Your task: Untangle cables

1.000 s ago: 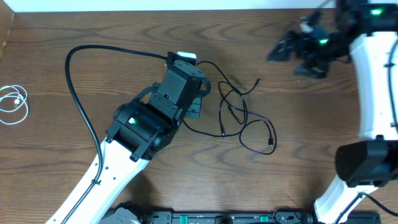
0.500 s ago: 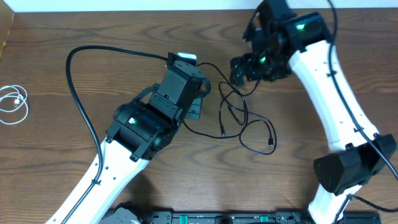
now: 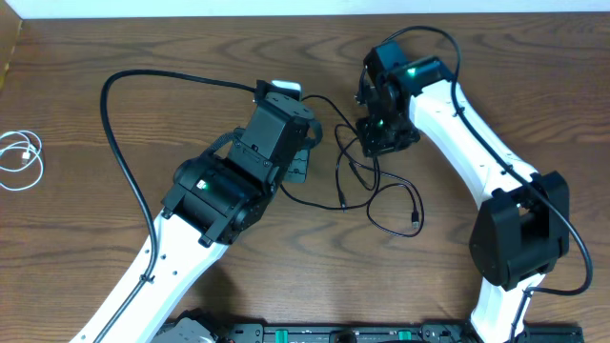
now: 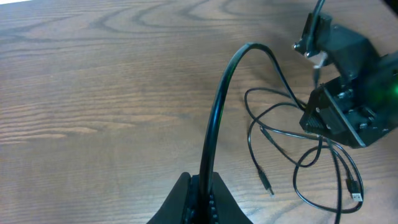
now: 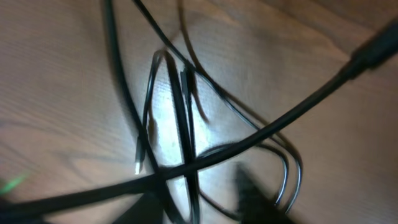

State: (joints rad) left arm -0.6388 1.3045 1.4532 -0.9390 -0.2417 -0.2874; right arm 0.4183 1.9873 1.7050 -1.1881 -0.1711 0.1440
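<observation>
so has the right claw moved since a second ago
Yes: the right claw has swung left from the far right corner of the table and now sits over the tangle of black cables at mid-table.

Cable tangle: desk centre, right of left end effector, with right end effector over its far part. Thick cable: runs from left end effector, looping toward left edge. Coiled cable: at left edge.
</observation>
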